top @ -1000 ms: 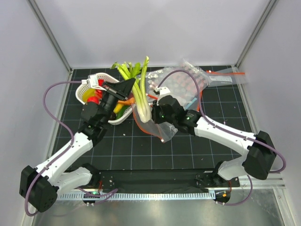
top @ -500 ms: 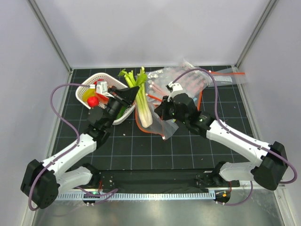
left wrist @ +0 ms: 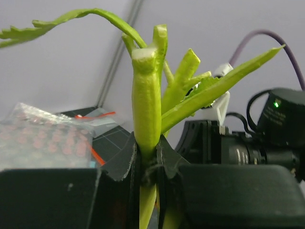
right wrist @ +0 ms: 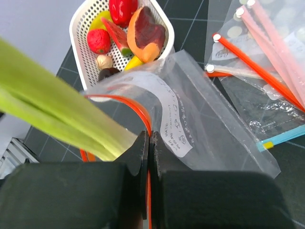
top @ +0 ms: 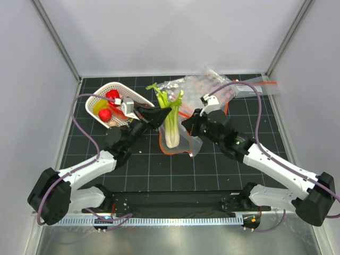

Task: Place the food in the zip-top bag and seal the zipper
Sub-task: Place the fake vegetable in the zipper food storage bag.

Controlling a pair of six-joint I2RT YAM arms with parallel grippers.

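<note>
Jaws of the left gripper (left wrist: 147, 150) were clamped on the leafy stalk (top: 171, 130), its white base sitting inside the zip-top bag (right wrist: 200, 129); the right gripper (right wrist: 148, 143) pinched the bag's zipper (right wrist: 136, 110).

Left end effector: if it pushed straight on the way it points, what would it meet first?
Beyond the leafy stalk it clamps, probably the right end effector holding the zip-top bag; depth is unclear.
</note>
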